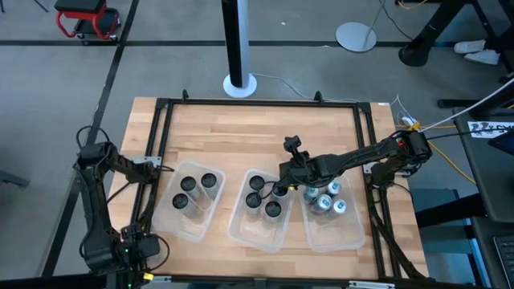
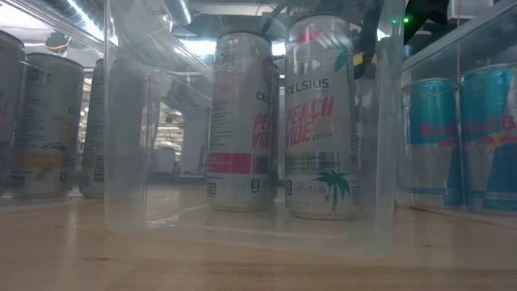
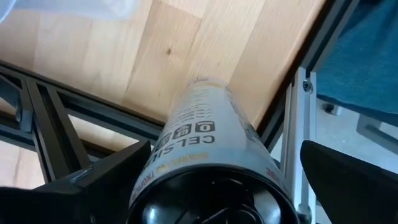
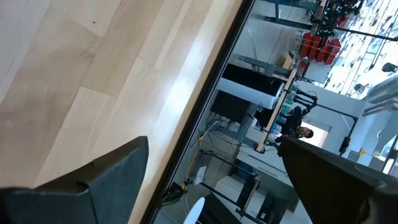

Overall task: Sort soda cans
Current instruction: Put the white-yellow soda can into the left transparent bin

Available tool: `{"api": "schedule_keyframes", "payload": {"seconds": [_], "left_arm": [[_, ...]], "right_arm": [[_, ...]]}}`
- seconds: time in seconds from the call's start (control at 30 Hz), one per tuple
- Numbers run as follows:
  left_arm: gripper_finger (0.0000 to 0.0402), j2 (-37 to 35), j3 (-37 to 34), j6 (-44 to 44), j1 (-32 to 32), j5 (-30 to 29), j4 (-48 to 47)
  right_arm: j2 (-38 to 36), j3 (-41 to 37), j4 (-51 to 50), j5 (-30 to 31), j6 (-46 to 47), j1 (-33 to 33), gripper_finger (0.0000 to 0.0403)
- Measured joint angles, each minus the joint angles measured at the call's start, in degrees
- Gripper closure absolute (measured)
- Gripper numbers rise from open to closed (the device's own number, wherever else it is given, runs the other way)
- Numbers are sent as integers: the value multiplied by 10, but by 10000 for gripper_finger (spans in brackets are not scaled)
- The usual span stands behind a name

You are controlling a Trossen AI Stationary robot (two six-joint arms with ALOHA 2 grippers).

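Note:
A white Celsius soda can (image 3: 205, 130) with a black top stands upright on the wood by the table's left frame rail. My left gripper (image 3: 225, 149) points down over it, open, one finger on each side of the can's top; in the high view my left gripper (image 1: 152, 166) hides the can. My right gripper (image 1: 283, 183) hangs open above the middle bin's right edge, and the right wrist view shows nothing between the fingers of my right gripper (image 4: 214, 142). Three dark-topped cans (image 1: 193, 191) stand in the left bin, several (image 1: 263, 197) in the middle bin, several silver-topped blue ones (image 1: 325, 199) in the right bin.
Three clear plastic bins stand in a row near the front edge: left (image 1: 178, 227), middle (image 1: 250, 234), right (image 1: 341, 239). A black frame rail (image 1: 161, 128) runs around the tabletop. The far half of the table (image 1: 257, 132) is bare wood. The low view looks through the middle bin's wall (image 2: 129, 162).

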Motion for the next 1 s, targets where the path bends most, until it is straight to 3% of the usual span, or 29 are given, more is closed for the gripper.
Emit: {"api": "schedule_keyframes", "payload": {"seconds": [0.23,0.53,1.0], "left_arm": [[2,0,0,50,0,-16,0],[6,0,0,26,4,-16,4],[133,0,0,26,2,32,-2]], "right_arm": [[0,0,0,0,0,0,39],[0,0,0,0,0,0,39],[0,0,1,0,0,0,39]]}}
